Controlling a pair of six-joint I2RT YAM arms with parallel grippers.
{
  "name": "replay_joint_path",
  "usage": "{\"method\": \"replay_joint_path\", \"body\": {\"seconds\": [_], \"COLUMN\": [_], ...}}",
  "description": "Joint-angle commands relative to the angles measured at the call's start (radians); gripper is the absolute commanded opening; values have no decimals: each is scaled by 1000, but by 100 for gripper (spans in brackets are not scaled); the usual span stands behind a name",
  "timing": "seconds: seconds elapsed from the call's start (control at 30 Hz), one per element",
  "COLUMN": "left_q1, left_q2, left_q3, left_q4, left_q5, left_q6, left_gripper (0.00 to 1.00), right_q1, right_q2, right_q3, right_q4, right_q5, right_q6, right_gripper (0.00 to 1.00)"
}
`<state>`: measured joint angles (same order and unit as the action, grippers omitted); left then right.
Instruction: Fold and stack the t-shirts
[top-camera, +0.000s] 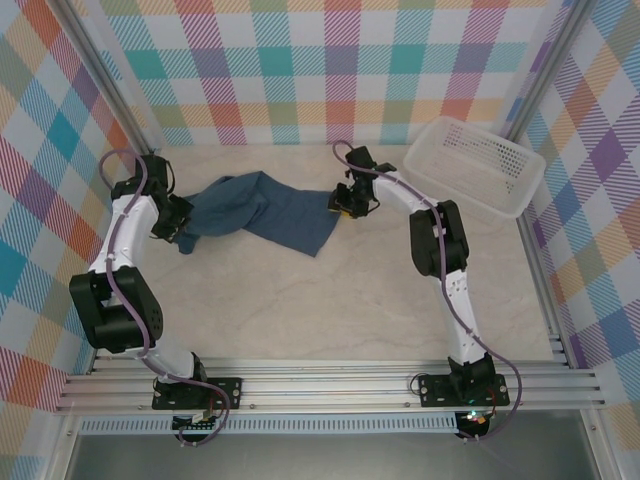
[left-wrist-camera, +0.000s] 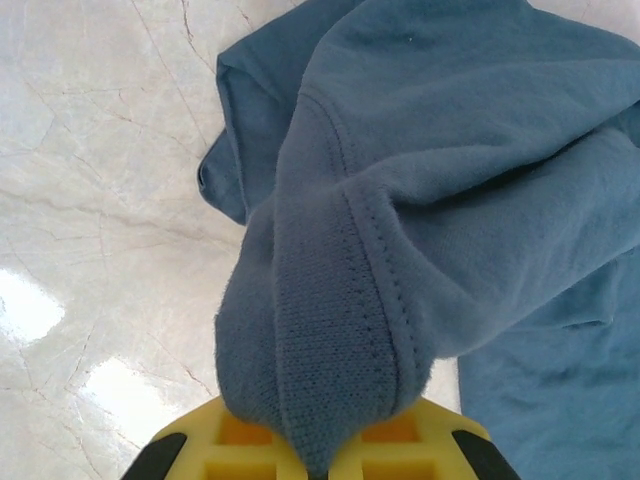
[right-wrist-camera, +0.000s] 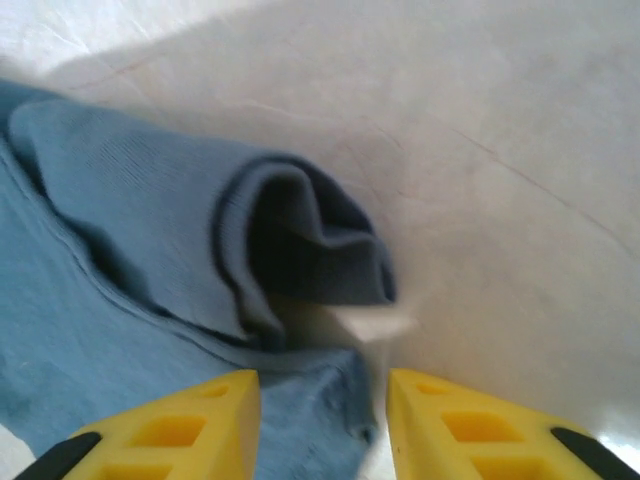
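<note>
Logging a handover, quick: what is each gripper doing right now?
Left gripper: closed, holding a bunch of the blue t-shirt.
Right gripper: jaws open, holding nothing, at the shirt's edge.

Bright, even overhead light in the top view, with faint shadows. In the left wrist view the t-shirt (left-wrist-camera: 430, 180) is sharp and two white glare patches mark the counter (left-wrist-camera: 80, 150). The right wrist view is blurred.

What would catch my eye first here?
A crumpled blue t-shirt sprawls across the far middle of the pale table. The left arm pinches one end in its jaws, and the right arm holds its jaws open at the other edge. A white mesh basket sits in the far right corner.
</note>
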<state>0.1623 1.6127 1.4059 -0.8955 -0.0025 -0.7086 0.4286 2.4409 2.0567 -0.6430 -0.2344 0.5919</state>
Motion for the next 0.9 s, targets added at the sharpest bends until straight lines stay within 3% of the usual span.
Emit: {"method": "replay_joint_path", "body": {"seconds": [0.0,0.13,0.33,0.67,0.87], "left_q1": [0,0,1,0,-4], "left_q2": [18,30,49,106,193], "left_q3": [42,63,86,154,335], "left_q4": [-15,-17,-13,25,64], "left_q5": [-16,-13,0,76,187], "left_q6": [21,22,21,12,-24], "left_gripper": [0,0,0,0,0], "right_q1": [-7,-16,-17,-51,-126], "right_q2": [53,52,-5,-161,-156], "right_q3": [68,54,35,80,303], "right_q4": [-35,-36,-12,-115,-201], "right_q5": [-28,-20,12,55,37], "right_q6": [-18,-9,-3,25,11], "right_gripper": [32,24,0,0,0]}}
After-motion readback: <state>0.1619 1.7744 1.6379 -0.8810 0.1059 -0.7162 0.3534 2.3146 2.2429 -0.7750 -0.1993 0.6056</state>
